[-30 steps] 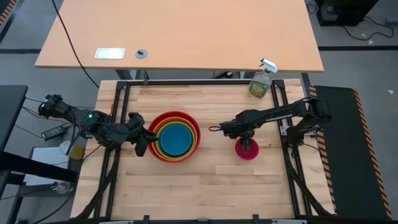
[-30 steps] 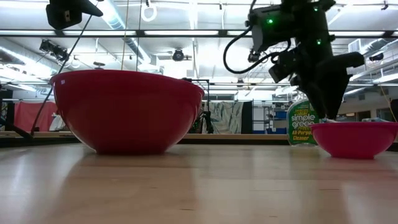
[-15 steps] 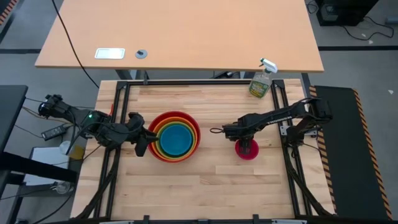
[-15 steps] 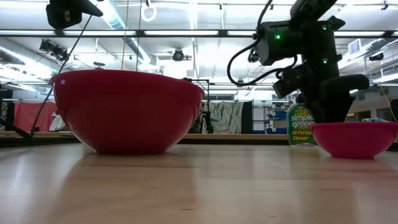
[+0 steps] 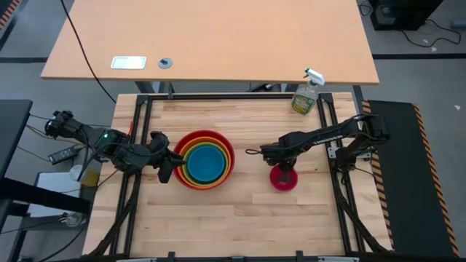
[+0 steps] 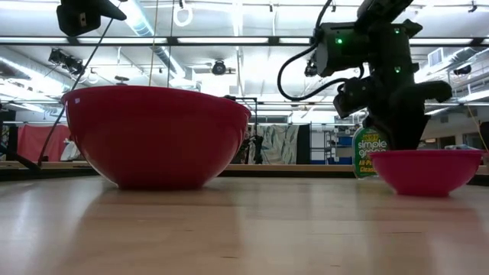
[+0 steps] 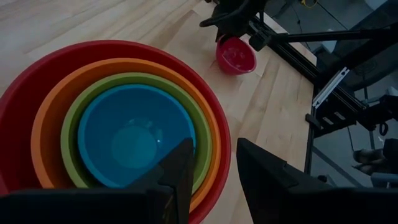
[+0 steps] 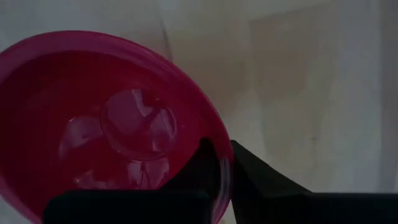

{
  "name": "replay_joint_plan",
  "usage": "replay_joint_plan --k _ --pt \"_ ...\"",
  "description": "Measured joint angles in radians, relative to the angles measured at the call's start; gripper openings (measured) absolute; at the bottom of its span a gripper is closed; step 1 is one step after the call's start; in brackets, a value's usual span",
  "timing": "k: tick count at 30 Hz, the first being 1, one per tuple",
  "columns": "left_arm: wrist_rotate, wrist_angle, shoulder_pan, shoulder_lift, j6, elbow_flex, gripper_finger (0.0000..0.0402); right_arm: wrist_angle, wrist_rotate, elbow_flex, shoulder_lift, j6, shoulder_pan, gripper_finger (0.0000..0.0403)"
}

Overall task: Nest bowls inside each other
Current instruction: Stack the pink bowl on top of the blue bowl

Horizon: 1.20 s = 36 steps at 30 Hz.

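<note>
The red bowl (image 5: 205,159) stands on the table's left half with the orange, lime green and blue bowls (image 7: 134,137) nested in it. The small pink bowl (image 5: 284,180) stands on its base on the right half. My right gripper (image 5: 286,167) points down over the pink bowl's far side and is shut on it. My left gripper (image 7: 214,171) hangs open above the red bowl's left rim (image 5: 175,161), with nothing between its fingers. My right gripper pinches the pink bowl's rim (image 8: 222,163) on its far side, one finger (image 8: 200,163) inside the bowl and the other (image 8: 258,171) outside. The fingers come from above, pointing down. The bowl sits level with its base on the table (image 6: 425,191).
A clear spray bottle (image 5: 306,94) stands at the table's far right corner, behind the pink bowl in the low view. Black frame rails (image 5: 336,182) run along the table's left and right sides. Bare wood lies between the stack and the pink bowl.
My right gripper has sunk onto the pink bowl and shut on its rim. The bowl has slid a little along the table toward the left and near side, staying upright.
</note>
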Motion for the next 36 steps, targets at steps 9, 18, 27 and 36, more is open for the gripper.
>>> replay_joint_plan --k 9,18,27,36 --pt "0.0 0.0 0.0 0.0 0.0 0.0 0.0126 0.083 -0.149 0.151 0.006 -0.039 0.003 0.003" --pt "0.0 0.0 0.0 0.0 0.0 0.0 0.0126 0.29 -0.185 0.384 0.005 0.025 0.003 0.0034" --pt "0.0 0.003 0.0 0.0 0.0 0.0 0.0126 0.536 -0.059 0.428 0.005 0.21 -0.002 0.0031" --pt "-0.001 0.022 0.003 -0.001 0.001 0.0 0.0126 0.54 -0.042 0.51 0.173 0.303 0.017 0.003"
